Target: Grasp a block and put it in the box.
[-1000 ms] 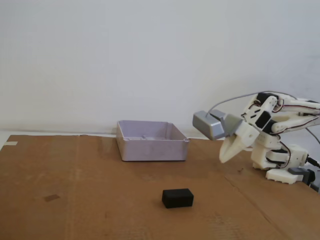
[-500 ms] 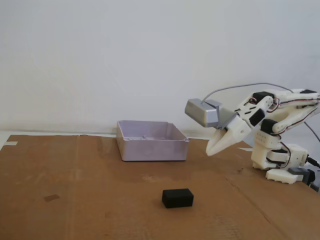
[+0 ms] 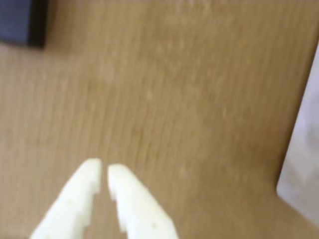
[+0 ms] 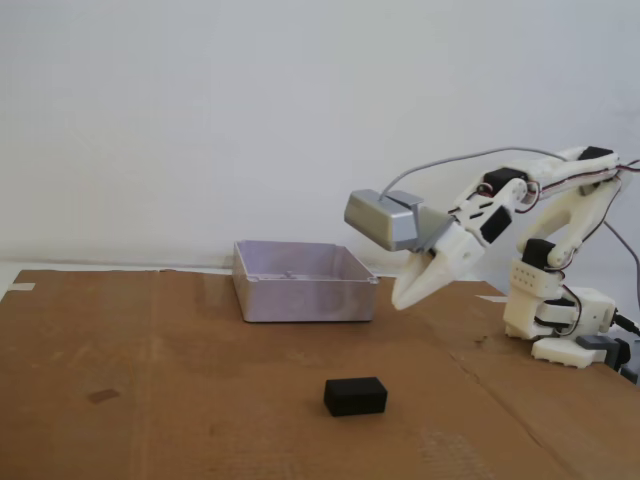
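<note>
Box: centre of fixed view, on cardboard; interior looks empty.
Block: lower centre, on cardboard, well apart from box; upper-left corner in wrist view.
Gripper: airborne just right of box, fingers nearly together, holding nothing.

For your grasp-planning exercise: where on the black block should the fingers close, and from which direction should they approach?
Grip the black block across its shorter width, on the two long side faces, coming down from above. It lies flat on the cardboard with open space all round, so a top-down approach looks least obstructed.
</note>
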Robot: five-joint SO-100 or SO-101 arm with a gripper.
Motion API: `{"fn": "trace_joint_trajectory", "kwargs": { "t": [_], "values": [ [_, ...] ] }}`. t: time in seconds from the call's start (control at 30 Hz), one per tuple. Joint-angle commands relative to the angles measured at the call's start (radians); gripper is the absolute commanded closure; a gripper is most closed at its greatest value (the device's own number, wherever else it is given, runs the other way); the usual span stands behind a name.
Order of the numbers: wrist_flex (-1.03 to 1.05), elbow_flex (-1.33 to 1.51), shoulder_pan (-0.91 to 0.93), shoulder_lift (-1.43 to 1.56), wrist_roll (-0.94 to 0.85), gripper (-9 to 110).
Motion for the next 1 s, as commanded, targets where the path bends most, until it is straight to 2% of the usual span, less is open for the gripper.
{"fn": "trace_joint_trajectory", "kwargs": {
  "t": [0.0,0.5,0.97],
  "values": [
    [-0.150,-0.126,-0.012,-0.031,-0.005,102],
    [-0.167,-0.222,-0.063,-0.074,0.002,102],
    [-0.167,-0.514,-0.155,-0.397,0.002,102]
  ]
}}
